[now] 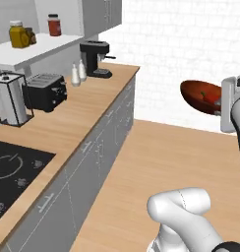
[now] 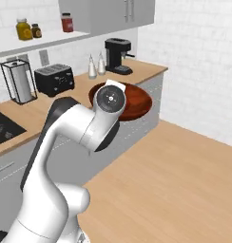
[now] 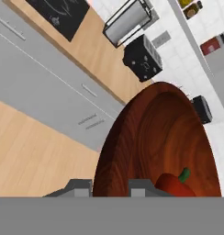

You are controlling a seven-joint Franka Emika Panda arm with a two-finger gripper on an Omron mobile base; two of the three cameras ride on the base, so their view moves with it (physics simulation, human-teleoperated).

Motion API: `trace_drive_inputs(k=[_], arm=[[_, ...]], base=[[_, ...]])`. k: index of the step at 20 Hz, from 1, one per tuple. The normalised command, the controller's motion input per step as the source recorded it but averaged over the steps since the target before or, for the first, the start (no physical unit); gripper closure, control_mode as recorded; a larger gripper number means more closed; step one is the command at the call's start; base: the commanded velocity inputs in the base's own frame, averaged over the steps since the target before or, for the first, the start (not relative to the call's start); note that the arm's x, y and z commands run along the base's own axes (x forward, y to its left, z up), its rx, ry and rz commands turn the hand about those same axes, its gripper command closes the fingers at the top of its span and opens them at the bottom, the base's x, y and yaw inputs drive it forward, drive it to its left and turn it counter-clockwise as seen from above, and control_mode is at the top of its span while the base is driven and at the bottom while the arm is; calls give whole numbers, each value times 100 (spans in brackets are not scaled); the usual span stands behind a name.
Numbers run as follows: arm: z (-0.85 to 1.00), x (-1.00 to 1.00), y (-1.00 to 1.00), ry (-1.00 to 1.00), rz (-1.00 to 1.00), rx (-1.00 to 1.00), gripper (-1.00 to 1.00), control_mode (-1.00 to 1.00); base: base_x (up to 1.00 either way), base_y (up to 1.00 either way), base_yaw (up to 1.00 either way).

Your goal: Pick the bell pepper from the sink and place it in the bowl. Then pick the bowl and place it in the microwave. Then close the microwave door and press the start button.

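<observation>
Bowl [image 3: 155, 142] rim is pinched by gripper [image 3: 111, 187], held aloft w/ bell pepper [image 3: 178, 183] inside, prob. for microwave transfer.

A simulated kitchen with a white brick wall [image 1: 191, 44] and a light wood floor [image 1: 156, 167]. A long wooden counter [image 1: 77, 113] runs along the wall over grey cabinets [image 1: 100, 157] with slim bar handles. A black cooktop [image 1: 14, 170] is set into the near end of the counter. Farther along stand a wire paper towel holder [image 1: 11, 98], a black toaster [image 1: 45, 92], two small white bottles [image 1: 77, 74] and, at the far end, a black coffee machine [image 1: 96, 59]. Above them, a white shelf [image 1: 33, 49] carries jars, one yellow [image 1: 17, 34] and one red [image 1: 54, 24], beside a grey upper cabinet [image 1: 100, 15]. Lighting is even and bright.
</observation>
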Motion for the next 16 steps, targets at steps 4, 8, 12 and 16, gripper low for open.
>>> trace_drive_inputs(k=[4,8,12,16], arm=[[0,0,0,0,0,0,100,100],[0,0,0,0,0,0,100,100],[0,0,0,0,0,0,100,100],[0,0,0,0,0,0,100,100]], base=[[-9,-10,71],[-18,-18,74],[-22,-13,76],[-20,0,75]])
